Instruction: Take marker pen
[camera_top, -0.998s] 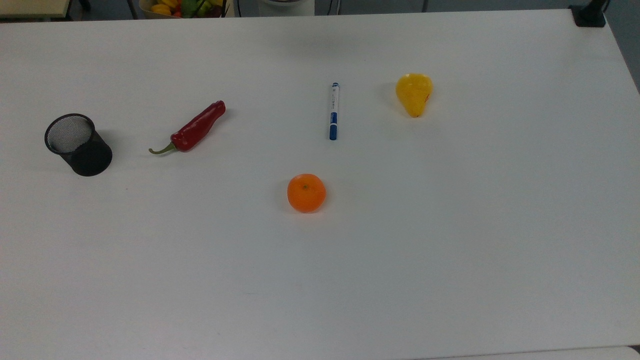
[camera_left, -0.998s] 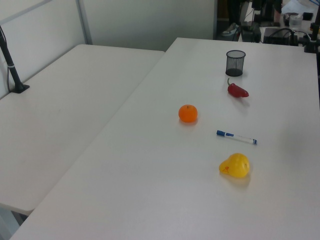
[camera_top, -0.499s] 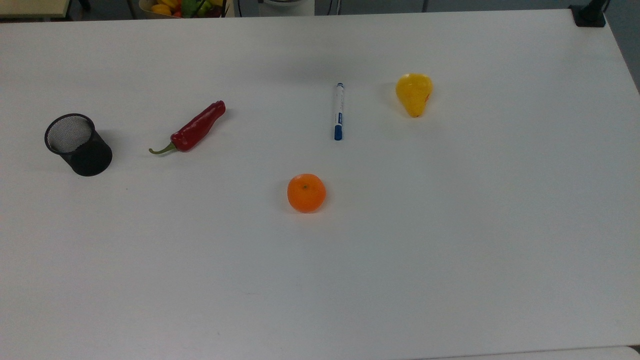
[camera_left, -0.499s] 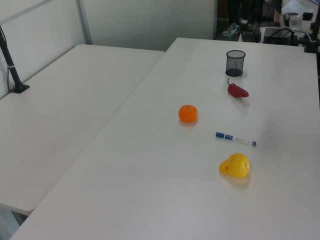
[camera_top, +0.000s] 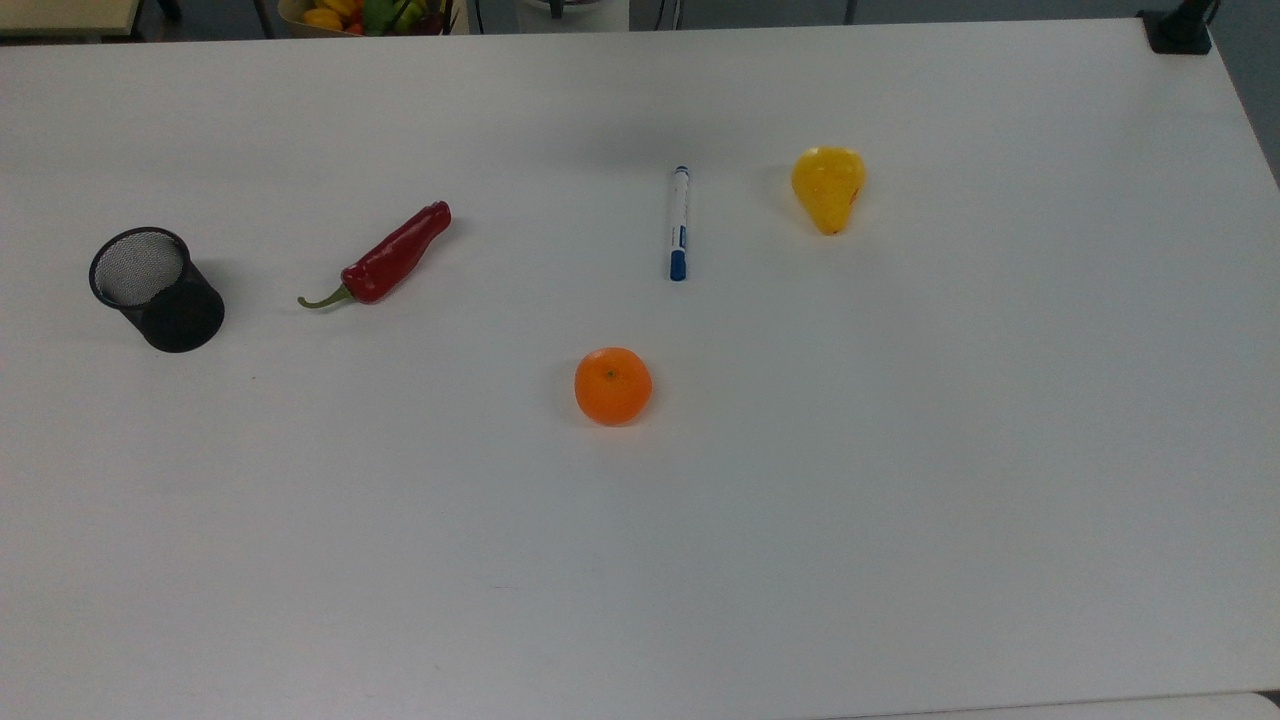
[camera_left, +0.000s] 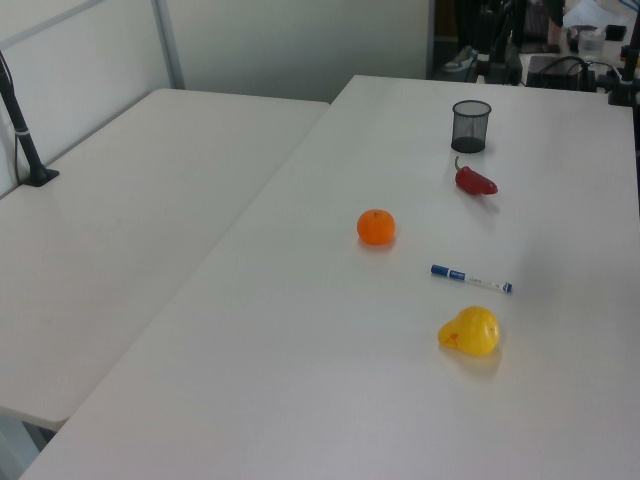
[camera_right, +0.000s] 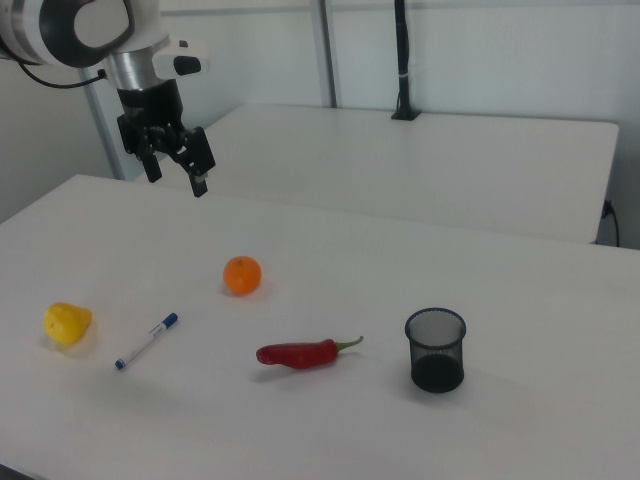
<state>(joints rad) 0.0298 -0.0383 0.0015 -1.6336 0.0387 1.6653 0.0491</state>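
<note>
The marker pen, white with blue ends, lies flat on the white table, between the yellow pear and the red chili. It also shows as the marker pen in the left view and the marker pen in the right view. High above the table in the right view hangs my gripper, open and holding nothing. It is up and behind the pen, well clear of it.
An orange sits in front of the pen in the top view. A black mesh pen cup stands at the top view's left. A second table adjoins in the left view, with a black post.
The marker pen has rolled slightly toward the top view's right and now shows less of its blue label. The other objects have not moved.
</note>
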